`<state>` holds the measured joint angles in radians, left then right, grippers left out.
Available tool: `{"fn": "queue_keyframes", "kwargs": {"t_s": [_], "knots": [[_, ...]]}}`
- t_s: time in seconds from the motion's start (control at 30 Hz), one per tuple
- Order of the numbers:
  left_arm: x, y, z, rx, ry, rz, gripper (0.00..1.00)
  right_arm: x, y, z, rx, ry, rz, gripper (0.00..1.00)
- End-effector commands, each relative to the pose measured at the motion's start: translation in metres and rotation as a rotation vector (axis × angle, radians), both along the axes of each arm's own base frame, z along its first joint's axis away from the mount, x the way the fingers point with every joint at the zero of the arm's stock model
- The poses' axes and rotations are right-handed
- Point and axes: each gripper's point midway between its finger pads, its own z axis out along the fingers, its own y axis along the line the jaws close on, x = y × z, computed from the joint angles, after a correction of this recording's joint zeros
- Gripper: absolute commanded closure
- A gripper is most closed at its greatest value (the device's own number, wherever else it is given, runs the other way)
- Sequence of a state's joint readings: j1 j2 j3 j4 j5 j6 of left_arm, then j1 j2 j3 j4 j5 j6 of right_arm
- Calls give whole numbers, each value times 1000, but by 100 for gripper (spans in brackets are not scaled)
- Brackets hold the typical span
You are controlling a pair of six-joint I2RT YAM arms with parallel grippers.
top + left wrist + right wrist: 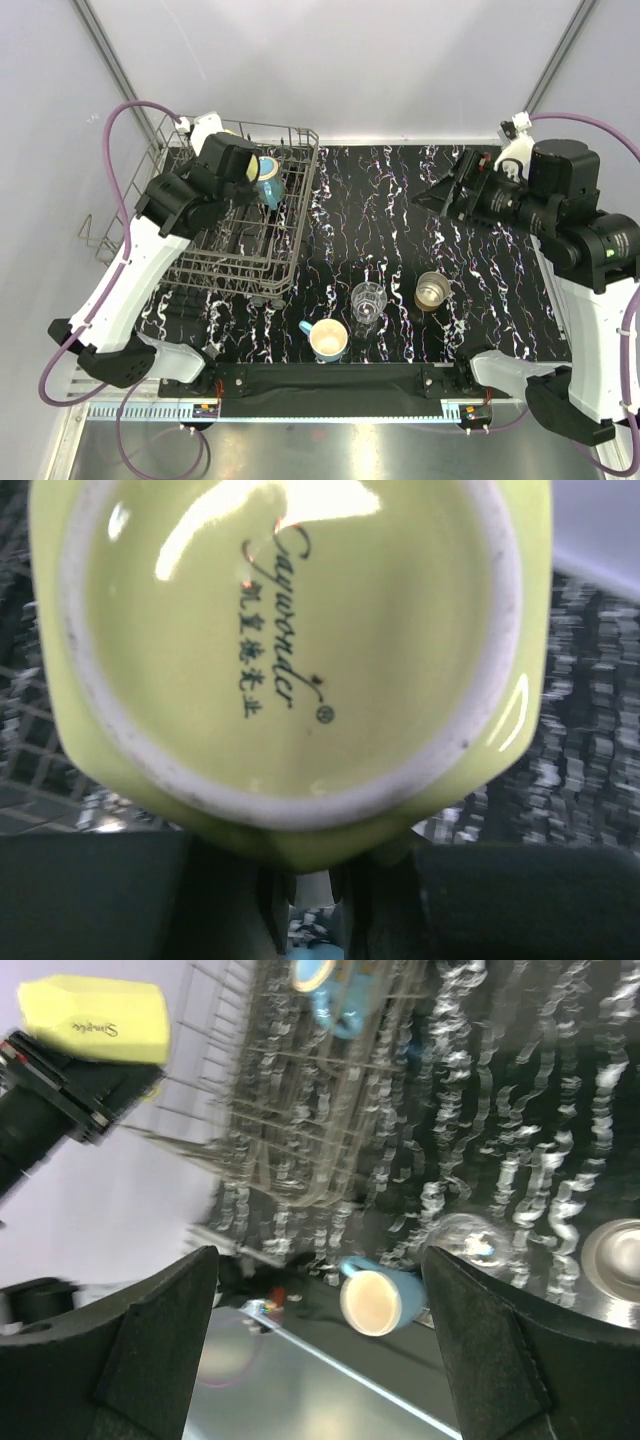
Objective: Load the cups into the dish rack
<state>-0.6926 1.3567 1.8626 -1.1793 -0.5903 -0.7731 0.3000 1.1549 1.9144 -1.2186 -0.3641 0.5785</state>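
Observation:
My left gripper (235, 148) hangs over the back of the grey wire dish rack (290, 255), shut on a yellow-green cup (290, 650) whose base fills the left wrist view. That cup also shows in the right wrist view (95, 1020). A teal mug (268, 187) lies in the rack beside it. On the table stand a light-blue mug with cream inside (327, 340), a clear glass tumbler (367, 300) and a shiny metal cup (431, 290). My right gripper (440, 195) is open and empty, high over the back right of the table.
The table top (500, 300) is black marble with white veins. Grey walls enclose the back and sides. A black bar (330, 378) and a metal strip run along the near edge between the arm bases.

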Motion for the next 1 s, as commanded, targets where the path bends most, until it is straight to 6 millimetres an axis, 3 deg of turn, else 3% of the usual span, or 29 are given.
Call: {"fn": "queue_keyframes", "kwargs": {"t_s": [0.0,0.23,0.5,0.67,0.97], "knots": [[20,27,20,12,-102,50,100,-4,-31,-27,-215,-6,-47,10],[46,50,-27,127,19,165,100,2,-50,-36,-360,-53,-63,9],[78,83,-84,71,161,410,100,1,-62,-37,-420,-74,-87,8],[99,81,-112,66,178,446,100,0,-67,-40,-445,-73,-93,7],[111,83,-166,61,249,547,100,1,-70,-45,-481,-73,-92,5]]}}
